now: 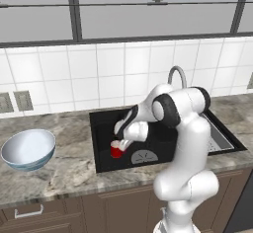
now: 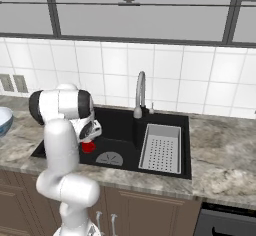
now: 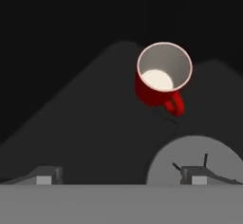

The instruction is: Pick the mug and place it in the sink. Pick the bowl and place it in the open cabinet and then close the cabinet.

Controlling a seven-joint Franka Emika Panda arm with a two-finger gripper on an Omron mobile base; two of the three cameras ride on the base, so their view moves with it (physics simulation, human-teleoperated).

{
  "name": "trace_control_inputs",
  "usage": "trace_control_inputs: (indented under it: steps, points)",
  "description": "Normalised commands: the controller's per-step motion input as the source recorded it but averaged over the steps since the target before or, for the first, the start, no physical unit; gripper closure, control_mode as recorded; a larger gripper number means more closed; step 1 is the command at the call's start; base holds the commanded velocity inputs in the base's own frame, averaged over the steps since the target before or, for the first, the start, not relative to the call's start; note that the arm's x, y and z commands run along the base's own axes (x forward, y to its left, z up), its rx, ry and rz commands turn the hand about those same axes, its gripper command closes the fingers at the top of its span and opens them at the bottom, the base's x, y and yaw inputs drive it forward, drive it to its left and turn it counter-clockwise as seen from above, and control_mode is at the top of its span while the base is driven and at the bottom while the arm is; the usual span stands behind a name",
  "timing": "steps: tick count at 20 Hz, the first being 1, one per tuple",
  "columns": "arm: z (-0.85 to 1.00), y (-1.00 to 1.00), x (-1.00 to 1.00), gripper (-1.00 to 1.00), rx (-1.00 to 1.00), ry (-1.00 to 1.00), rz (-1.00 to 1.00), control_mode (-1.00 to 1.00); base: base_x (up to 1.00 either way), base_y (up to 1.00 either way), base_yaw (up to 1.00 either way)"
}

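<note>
While the mug (image 3: 163, 74), glossy red with a pale inside, stands upright on the matte black floor of the sink (image 1: 104, 128) beside the round grey drain (image 3: 199, 156), the jaws (image 3: 123, 174) are spread wide and empty, the mug lying ahead of them, clear of both tips. For the next move, the patterned white bowl (image 1: 28, 149) waits well apart on the mottled stone bench (image 1: 69, 168), to the arm's left.

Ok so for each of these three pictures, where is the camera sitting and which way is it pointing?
Left base view: behind the arm to its left, looking forward and down at the black recessed sink and large white bowl; the white arm rises lower right.
Right base view: behind to its right, facing the same sink and curved metal faucet; the arm rises lower left.
Hand view: on the hand, looking down at the small red mug on the sink floor, dark fingertips below.
Shared: the mug beside the round grey drain.
</note>
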Motion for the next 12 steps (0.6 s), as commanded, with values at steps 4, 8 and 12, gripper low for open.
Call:
trace_control_inputs:
  steps: [4, 8, 12]
  points:
    - [1.0, 0.0, -0.28, -1.0, 0.0, 0.05, -0.07, -1.0, 0.0, 0.0, 0.0]
    - [1.0, 0.0, -0.34, -1.0, 0.0, 0.08, -0.11, -1.0, 0.0, 0.0, 0.0]
    - [1.0, 0.0, -0.51, -1.0, 0.02, 0.14, -0.05, -1.0, 0.0, 0.0, 0.0]
